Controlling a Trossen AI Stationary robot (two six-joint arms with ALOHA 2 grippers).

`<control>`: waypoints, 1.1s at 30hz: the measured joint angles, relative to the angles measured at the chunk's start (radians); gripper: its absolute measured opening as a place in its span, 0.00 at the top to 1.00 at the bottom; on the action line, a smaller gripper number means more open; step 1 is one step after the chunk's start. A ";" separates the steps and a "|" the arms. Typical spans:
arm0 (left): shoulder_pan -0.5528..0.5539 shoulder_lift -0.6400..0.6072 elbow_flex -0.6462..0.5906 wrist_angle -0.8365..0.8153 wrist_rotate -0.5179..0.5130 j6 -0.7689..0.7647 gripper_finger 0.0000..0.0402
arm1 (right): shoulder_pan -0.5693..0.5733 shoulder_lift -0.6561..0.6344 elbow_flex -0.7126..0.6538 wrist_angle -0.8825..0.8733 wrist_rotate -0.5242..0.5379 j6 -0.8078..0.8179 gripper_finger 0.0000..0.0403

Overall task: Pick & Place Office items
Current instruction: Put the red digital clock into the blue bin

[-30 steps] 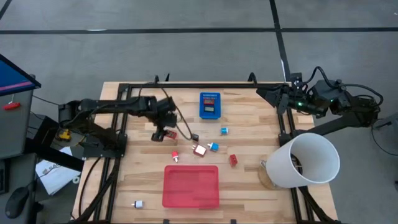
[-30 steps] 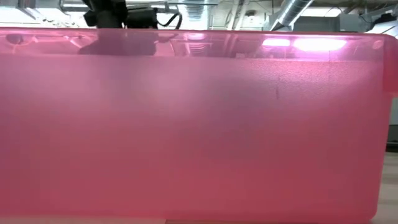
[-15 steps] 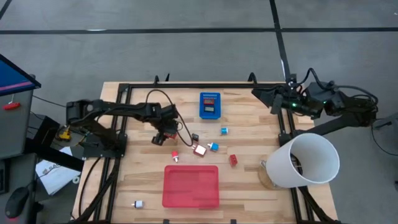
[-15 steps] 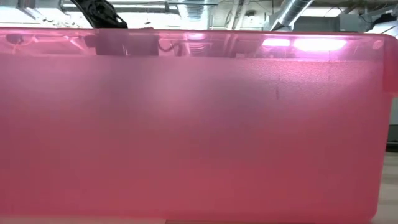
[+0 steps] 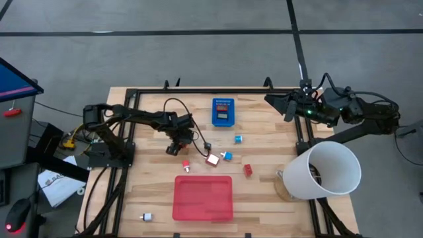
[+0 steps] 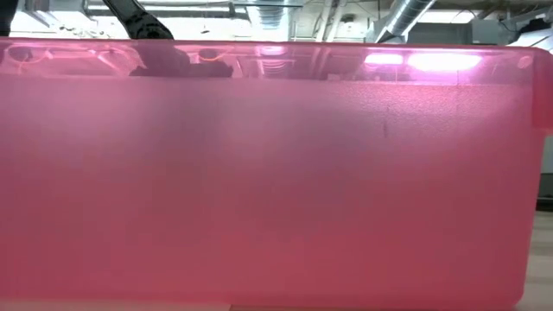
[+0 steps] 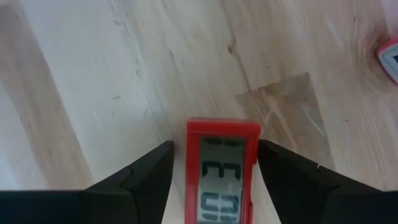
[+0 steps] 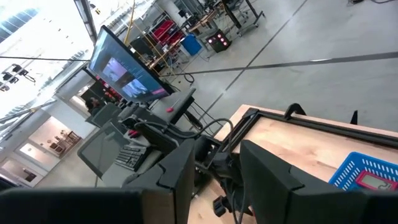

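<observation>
Left tool [image 7: 211, 177] open astride a red office item [image 7: 222, 171] left of table [image 5: 264, 198] centre, apparently untouched. Centre, close squarely, lift straight. Right tool [image 8: 211, 168] open, empty, right rear corner.

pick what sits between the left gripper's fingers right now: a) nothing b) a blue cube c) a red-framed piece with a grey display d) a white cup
c: in the left wrist view the red-framed piece with a grey display lies between the two dark fingers of the left gripper, with a small gap on each side, so the jaws are open around it, above the wooden table.
</observation>
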State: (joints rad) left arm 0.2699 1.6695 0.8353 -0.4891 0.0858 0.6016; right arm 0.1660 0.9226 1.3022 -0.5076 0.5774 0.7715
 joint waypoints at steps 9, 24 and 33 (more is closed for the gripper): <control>0.002 0.021 0.000 0.032 -0.001 -0.051 0.64 | 0.005 -0.001 0.000 0.000 0.000 0.000 0.70; 0.028 -0.011 0.282 0.109 -0.069 -0.105 0.65 | 0.000 -0.009 0.000 0.000 0.000 -0.001 0.70; 0.109 0.243 0.661 0.029 -0.050 -0.025 0.65 | -0.037 -0.028 0.000 -0.019 -0.001 -0.020 0.70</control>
State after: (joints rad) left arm 0.3785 1.9127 1.4966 -0.4602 0.0357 0.5769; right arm 0.1295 0.8944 1.3022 -0.5263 0.5766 0.7517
